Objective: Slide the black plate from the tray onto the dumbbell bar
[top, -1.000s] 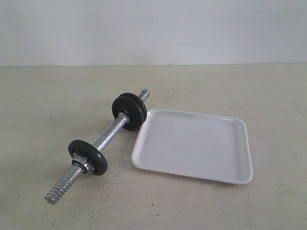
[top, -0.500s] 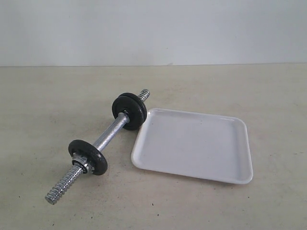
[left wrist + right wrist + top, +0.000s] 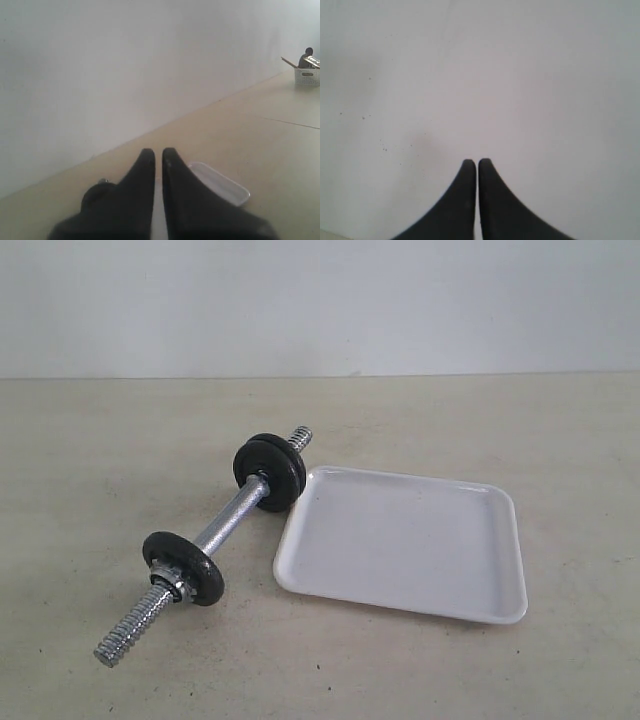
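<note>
The dumbbell bar [image 3: 228,522] lies slantwise on the beige table. The black plate [image 3: 270,472] sits on its far threaded end, close to the tray's corner. A similar black disc with a silver nut [image 3: 184,568] sits toward the bar's near end. The white tray [image 3: 400,540] lies to the right of the bar with nothing in it. Neither gripper shows in the exterior view. My left gripper [image 3: 157,152] is shut and empty above the table, with the tray [image 3: 220,182] beyond one finger and a black disc [image 3: 94,194] half hidden by the other. My right gripper [image 3: 476,162] is shut and empty, facing a white wall.
A white wall runs along the table's far edge. In the left wrist view a white basket [image 3: 306,76] with some items stands far off on the table.
</note>
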You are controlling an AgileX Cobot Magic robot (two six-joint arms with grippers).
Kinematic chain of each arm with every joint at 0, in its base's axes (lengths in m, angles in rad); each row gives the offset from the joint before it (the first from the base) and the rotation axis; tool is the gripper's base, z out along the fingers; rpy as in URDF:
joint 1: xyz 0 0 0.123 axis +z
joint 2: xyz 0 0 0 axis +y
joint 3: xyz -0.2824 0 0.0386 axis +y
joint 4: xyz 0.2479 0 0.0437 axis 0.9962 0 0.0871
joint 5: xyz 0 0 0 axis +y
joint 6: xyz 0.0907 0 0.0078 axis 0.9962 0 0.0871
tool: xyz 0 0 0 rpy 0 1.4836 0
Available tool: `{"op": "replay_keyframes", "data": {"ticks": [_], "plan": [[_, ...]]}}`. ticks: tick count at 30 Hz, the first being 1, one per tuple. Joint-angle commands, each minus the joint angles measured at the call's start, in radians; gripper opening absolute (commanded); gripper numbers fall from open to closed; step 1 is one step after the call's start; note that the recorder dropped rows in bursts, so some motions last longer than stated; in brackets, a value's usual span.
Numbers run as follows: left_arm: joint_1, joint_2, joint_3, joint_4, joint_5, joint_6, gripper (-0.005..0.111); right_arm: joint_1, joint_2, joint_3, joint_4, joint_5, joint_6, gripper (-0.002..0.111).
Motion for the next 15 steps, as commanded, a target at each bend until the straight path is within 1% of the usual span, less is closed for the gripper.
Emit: {"op": "replay_keyframes", "data": {"ticks": [1,4,5,7,12,15], "plan": [[-0.001,-0.005,0.074,-0.021,-0.051,0.010,0.004,-0.003,-0.002,0.143,0.069,-0.176,0.076,0.000],[-0.001,-0.005,0.117,-0.032,-0.087,0.008,0.004,-0.003,-0.002,0.198,0.097,-0.192,0.160,0.000],[-0.001,-0.005,0.144,-0.037,-0.094,0.005,0.004,-0.003,-0.002,0.211,0.156,-0.194,0.235,0.000],[-0.001,-0.005,0.167,-0.037,-0.094,-0.007,0.004,-0.003,-0.002,0.211,0.201,-0.194,0.305,0.000],[-0.001,-0.005,0.178,-0.056,-0.094,-0.048,0.004,-0.003,-0.002,0.219,0.120,-0.225,0.222,0.000],[-0.001,-0.005,0.178,-0.093,-0.094,-0.048,0.004,-0.003,-0.002,0.289,0.111,-0.323,0.196,0.000]]}}
